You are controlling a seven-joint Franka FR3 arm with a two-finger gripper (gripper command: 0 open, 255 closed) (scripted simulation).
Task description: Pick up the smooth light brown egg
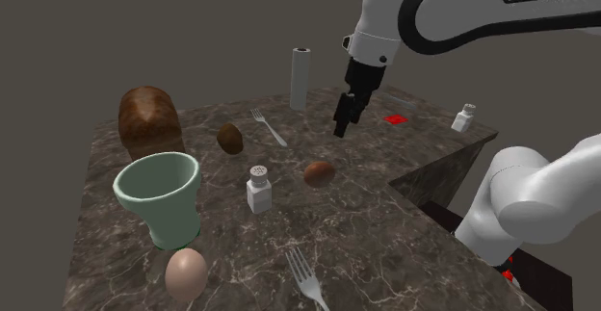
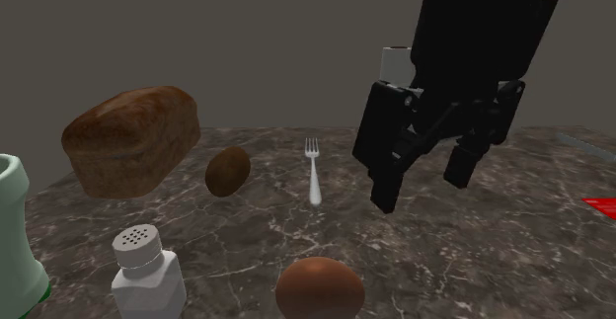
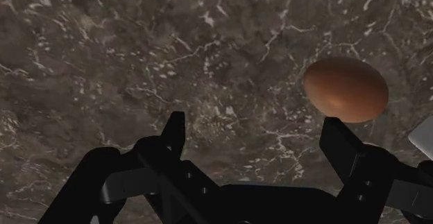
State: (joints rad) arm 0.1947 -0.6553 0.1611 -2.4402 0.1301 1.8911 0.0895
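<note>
Shoulder view: a brown loaf sits at the left of a dark marbled counter, with a pale green cup just in front. A white shaker stands mid-counter, a fork and a tall white cylinder beyond it. A second fork lies near the front edge.

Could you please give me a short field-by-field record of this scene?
gripper: open, hovering above the marble table, holding nothing
brown egg: lying on the table, just outside one finger, not between them
pale egg: at the table's near edge in the shoulder view, beside the green cup
also present: bread loaf, white shaker, fork
</note>
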